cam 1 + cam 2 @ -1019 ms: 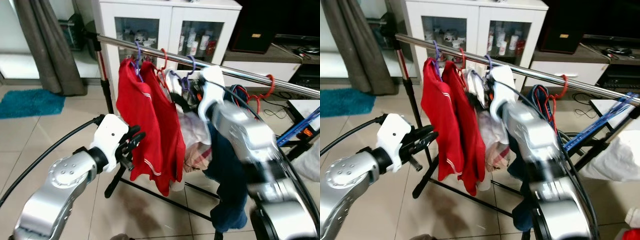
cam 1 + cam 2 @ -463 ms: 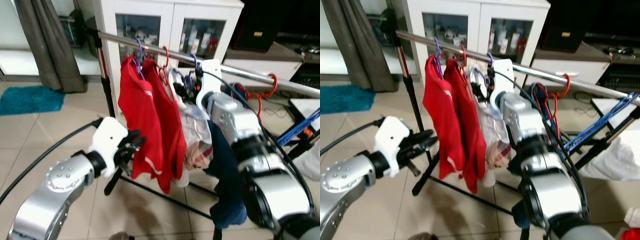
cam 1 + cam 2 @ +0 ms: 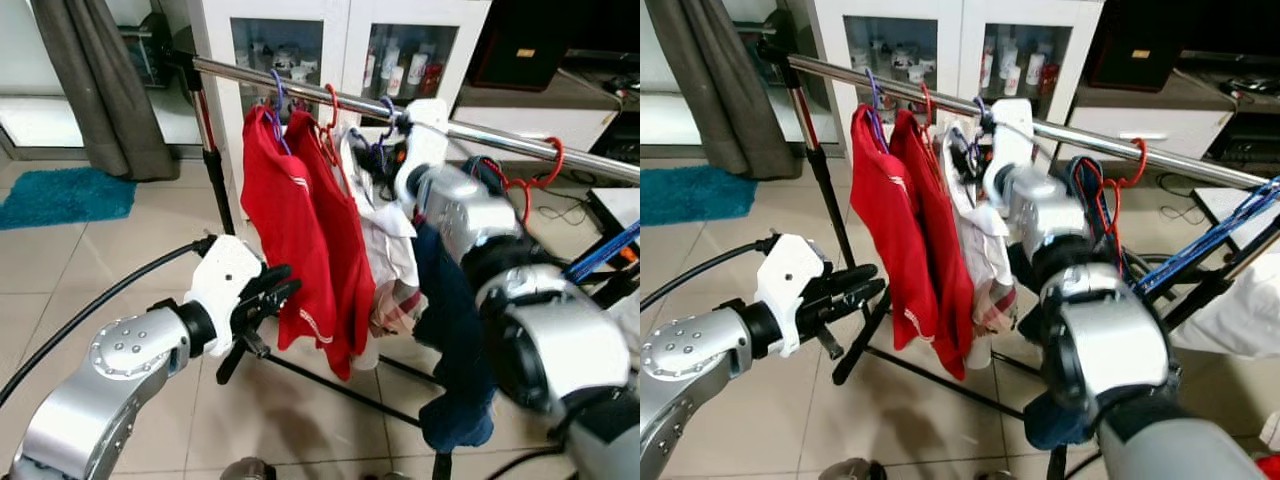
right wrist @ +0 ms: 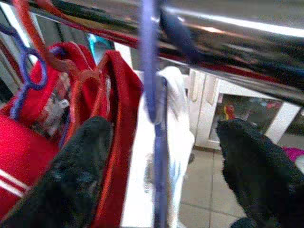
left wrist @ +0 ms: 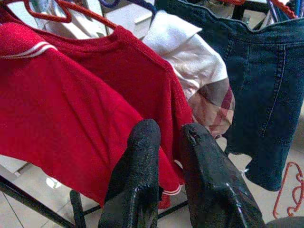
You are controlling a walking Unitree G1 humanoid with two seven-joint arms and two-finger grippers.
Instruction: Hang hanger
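A purple hanger (image 4: 153,80) is hooking over the shiny metal rail (image 3: 500,135) of a clothes rack; its thin plastic neck is running straight down from the rail, and a white garment (image 3: 385,240) is hanging beneath it. The right end effector (image 4: 156,156) is sitting up at the rail with its fingers spread wide apart, one black finger (image 4: 78,175) on either side of the hanger's neck and neither touching it. The right wrist view is showing this gap plainly, while in the head views the white wrist housing is partly hiding the fingers. The left end effector (image 3: 272,290) is hovering low beside the two red shirts (image 3: 300,230), its fingers nearly together and gripping nothing. The left wrist view is also taking in dark blue jeans (image 5: 266,80) and a checked lining on the white garment.
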